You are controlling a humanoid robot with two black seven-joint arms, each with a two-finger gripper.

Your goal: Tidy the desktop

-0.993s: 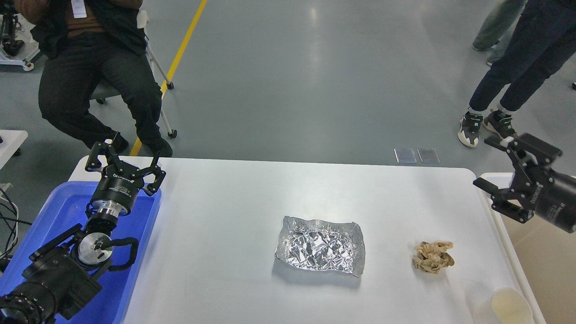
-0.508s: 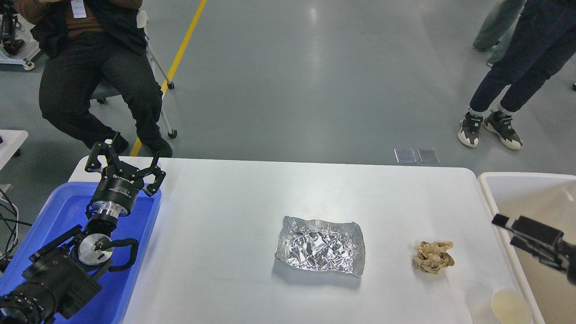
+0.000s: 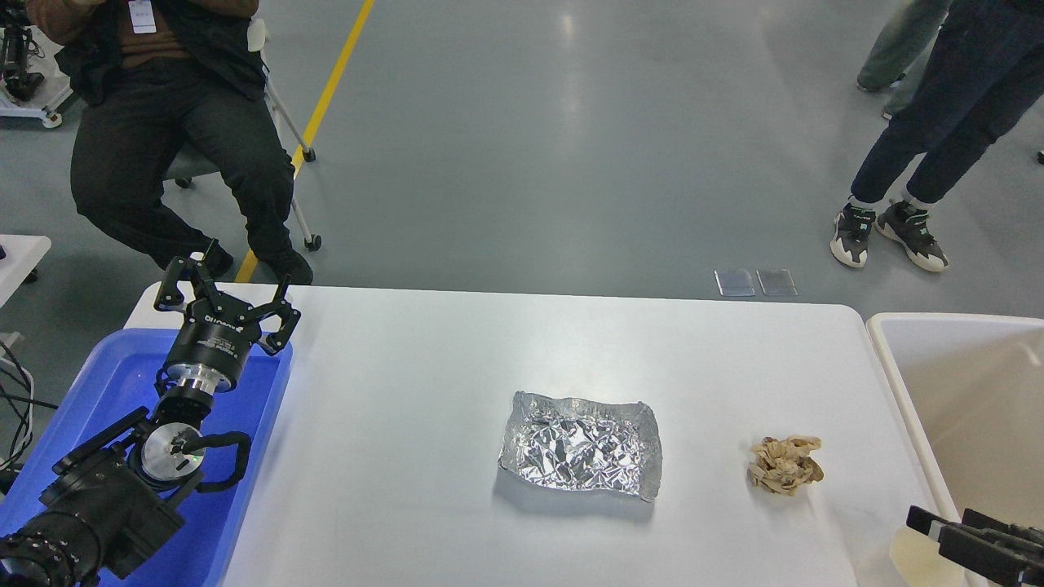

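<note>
The white desktop [image 3: 424,375] carries a crumpled silver foil tray [image 3: 581,445] at its middle and a crumpled brown paper ball [image 3: 785,465] to the tray's right. A pale paper cup [image 3: 904,556] stands at the front right corner, partly hidden by my right gripper [image 3: 938,526], which reaches in low from the bottom right edge; I cannot tell how its fingers stand. My left gripper [image 3: 232,285] is open and empty over the far end of the blue bin, far left of the foil.
A blue plastic bin [image 3: 106,383] lies along the desktop's left side under my left arm. A beige-white tub [image 3: 962,383] stands off the right edge. A seated person [image 3: 171,122] is behind the left corner, and standing legs [image 3: 922,147] are at the back right.
My right arm has dropped from high above the tub's far corner down to the bottom right edge beside the cup. My left arm and the things on the desktop have not moved.
</note>
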